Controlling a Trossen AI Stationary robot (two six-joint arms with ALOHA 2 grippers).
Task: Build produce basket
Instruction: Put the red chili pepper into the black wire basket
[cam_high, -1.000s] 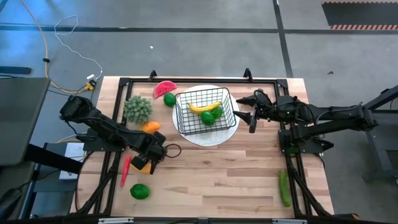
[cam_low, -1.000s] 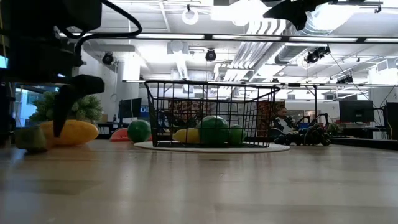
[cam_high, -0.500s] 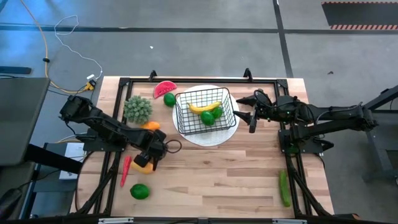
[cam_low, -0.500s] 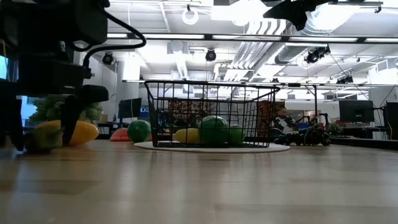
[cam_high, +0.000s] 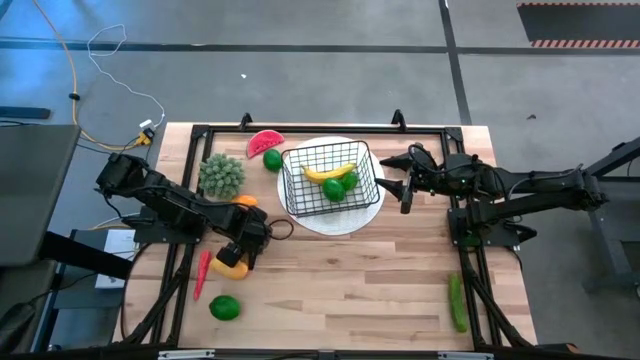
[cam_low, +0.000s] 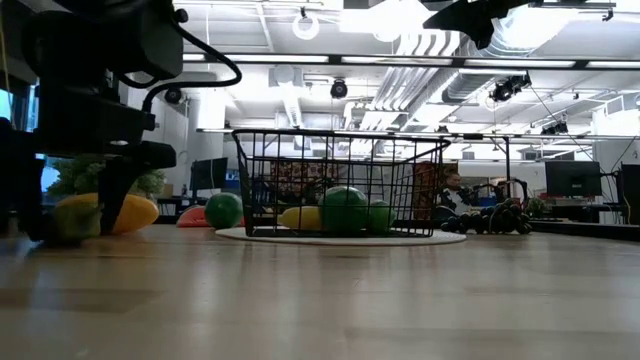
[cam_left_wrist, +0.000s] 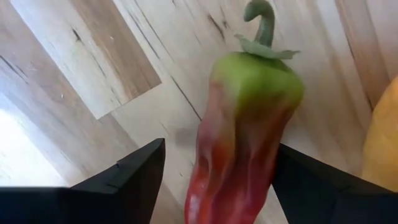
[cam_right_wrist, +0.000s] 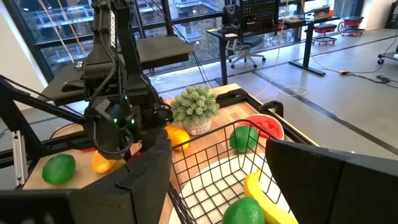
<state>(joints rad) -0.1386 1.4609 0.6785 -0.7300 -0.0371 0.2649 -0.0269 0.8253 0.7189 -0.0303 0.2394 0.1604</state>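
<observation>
My left gripper is down at the table's left side, open, with its fingers either side of a red pepper that has a green top and stem and lies on the wood. In the low view the pepper shows between the two fingers. The black wire basket stands on a round white plate and holds a banana and two limes. My right gripper hangs open just off the basket's right side, touching nothing. My left gripper comes at the pepper from above with its fingers across it. One finger stands right against the pepper's side and the other leaves a gap. I cannot tell whether it touches. The pepper lies flat on the table.
On the left lie a watermelon slice, a lime, a leafy green clump, an orange fruit, a thin red chili and a lime. A cucumber lies near the right edge. Bare wood fills the near middle.
My left gripper has shifted a little toward the table's right and settled over the pepper; in the low view one finger showed beside it a second ago, and both stand around it now. The pepper has shifted a little to the right in the low view.
</observation>
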